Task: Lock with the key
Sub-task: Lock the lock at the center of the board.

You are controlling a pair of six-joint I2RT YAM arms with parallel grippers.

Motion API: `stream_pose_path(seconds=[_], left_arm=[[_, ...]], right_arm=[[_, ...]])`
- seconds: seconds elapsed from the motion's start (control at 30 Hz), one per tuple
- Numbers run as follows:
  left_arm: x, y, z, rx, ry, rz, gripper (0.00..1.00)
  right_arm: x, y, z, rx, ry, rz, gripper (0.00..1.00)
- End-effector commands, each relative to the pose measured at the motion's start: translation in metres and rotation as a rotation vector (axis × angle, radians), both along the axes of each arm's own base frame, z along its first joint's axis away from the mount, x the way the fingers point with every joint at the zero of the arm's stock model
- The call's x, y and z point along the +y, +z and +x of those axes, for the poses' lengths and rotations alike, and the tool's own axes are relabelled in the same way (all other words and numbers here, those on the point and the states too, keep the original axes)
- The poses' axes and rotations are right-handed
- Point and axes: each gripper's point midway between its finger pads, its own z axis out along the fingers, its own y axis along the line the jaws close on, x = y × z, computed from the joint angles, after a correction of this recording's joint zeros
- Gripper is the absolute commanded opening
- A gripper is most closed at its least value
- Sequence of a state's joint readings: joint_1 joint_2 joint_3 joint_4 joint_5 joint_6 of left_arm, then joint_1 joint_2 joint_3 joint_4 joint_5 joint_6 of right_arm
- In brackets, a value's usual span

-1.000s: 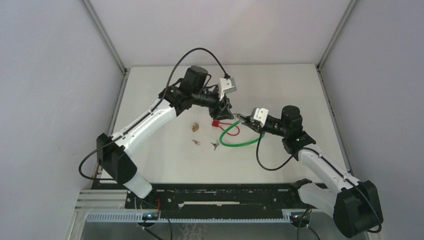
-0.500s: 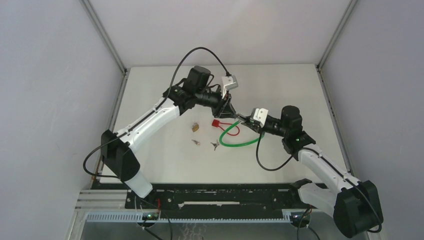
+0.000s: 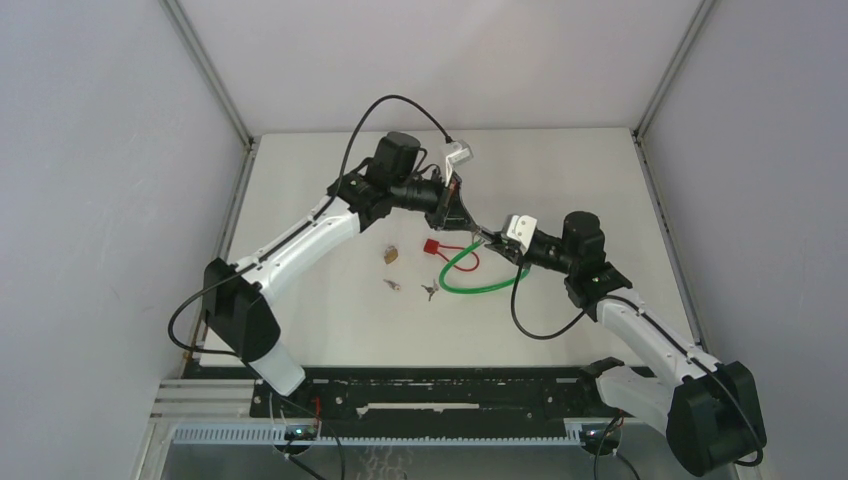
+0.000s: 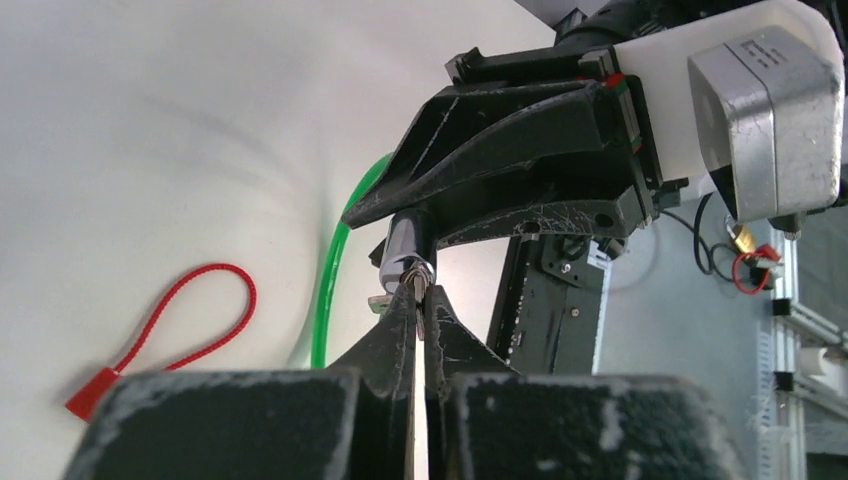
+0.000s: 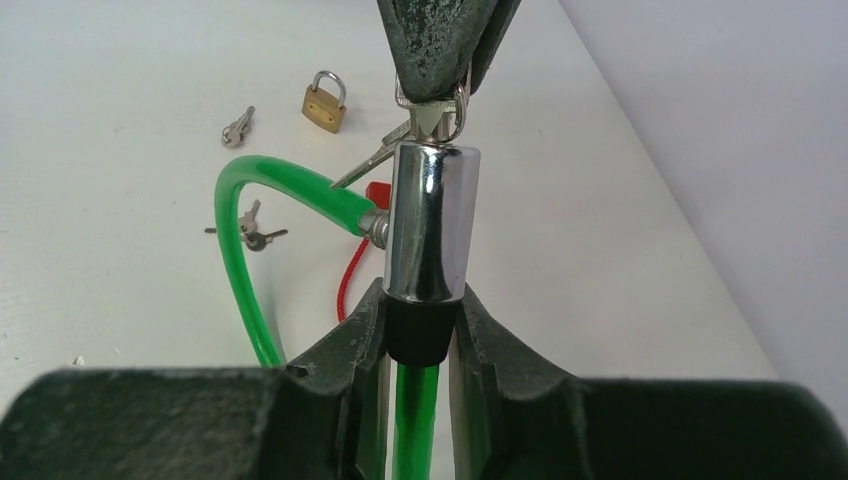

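Note:
A green cable lock (image 3: pixel 470 285) ends in a chrome cylinder (image 5: pixel 430 220). My right gripper (image 5: pixel 422 320) is shut on the black collar at the cylinder's base and holds it up off the table. The key (image 5: pixel 432 118) sits in the far end of the cylinder, with a second key (image 5: pixel 370 160) dangling from its ring. My left gripper (image 4: pixel 420 290) is shut on the key's head, fingertips right against the cylinder (image 4: pixel 405 245). In the top view both grippers meet near the table's middle, left gripper (image 3: pixel 470 227) against right gripper (image 3: pixel 496 243).
A red looped tie (image 3: pixel 455 248) lies under the grippers. A small brass padlock (image 3: pixel 391 255) and two loose key sets (image 3: pixel 392 285) (image 3: pixel 429 291) lie to the left of the green loop. The enclosure walls stand on three sides.
My left gripper has shifted slightly at the cylinder's end, rolled its wrist and closed on the key. The right arm and the lock have stayed put.

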State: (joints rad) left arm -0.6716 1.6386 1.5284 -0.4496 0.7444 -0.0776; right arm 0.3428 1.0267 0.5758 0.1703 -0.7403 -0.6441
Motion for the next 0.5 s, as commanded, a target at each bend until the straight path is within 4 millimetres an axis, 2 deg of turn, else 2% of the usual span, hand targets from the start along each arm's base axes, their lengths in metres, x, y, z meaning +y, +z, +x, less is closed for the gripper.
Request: stream_pose_path(seconds=[0.0,0.13,0.27,0.37,0.47], left_arm=[[0.002,-0.009,0.007,0.146,0.147,0.012,0.0],[0.003,-0.019,0.002,0.283,0.204,0.028,0.04],[-0.001,-0.012,-0.003,0.355,0.197,-0.002,0.25],[0.001,-0.003,0.001,0.319,0.188,-0.025,0.37],[0.01,0.006,0.007,0.214,0.18,-0.029,0.45]], right_arm=[[-0.003,-0.023,-0.009,0.079,-0.012,-0.036,0.0],[-0.002,-0.025,-0.008,0.076,-0.014,-0.043,0.0],[-0.001,-0.025,-0.009,0.073,-0.014,-0.047,0.0],[-0.002,-0.024,-0.008,0.071,-0.018,-0.047,0.0],[-0.002,-0.026,-0.008,0.073,-0.017,-0.05,0.0]])
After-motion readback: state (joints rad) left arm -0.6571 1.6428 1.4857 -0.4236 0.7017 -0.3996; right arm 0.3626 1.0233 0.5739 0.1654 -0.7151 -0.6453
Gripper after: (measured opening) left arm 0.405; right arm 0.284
